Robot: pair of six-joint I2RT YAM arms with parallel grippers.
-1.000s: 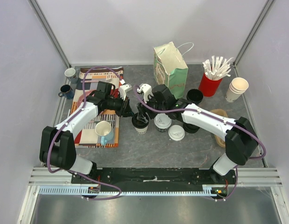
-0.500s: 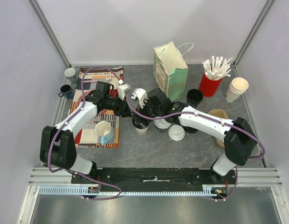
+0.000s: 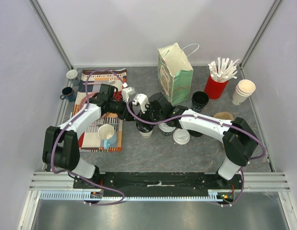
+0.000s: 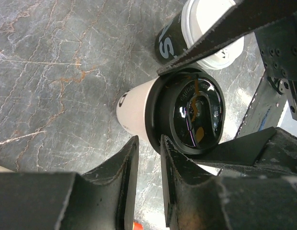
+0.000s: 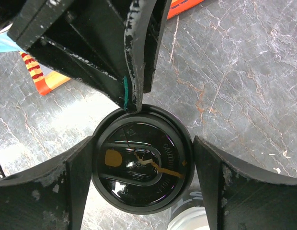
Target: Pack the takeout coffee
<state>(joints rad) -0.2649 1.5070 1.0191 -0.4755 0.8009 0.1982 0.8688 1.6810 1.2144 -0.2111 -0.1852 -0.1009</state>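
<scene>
The right pincer [image 5: 142, 178] was stretched wide round the black lid [image 4: 194, 112] and pressed on both its sides, maybe to push it down on the pale cup [image 4: 134, 108]. The left pincer [image 4: 149, 143] was narrow at the lid's rim. I could not tell if it pinched. The cup stood on the desk [image 3: 153, 153] just in front of the paper bag [image 3: 176, 67]. One white-lidded coffee cup [image 3: 166, 127] stood there too, not yet packed.
</scene>
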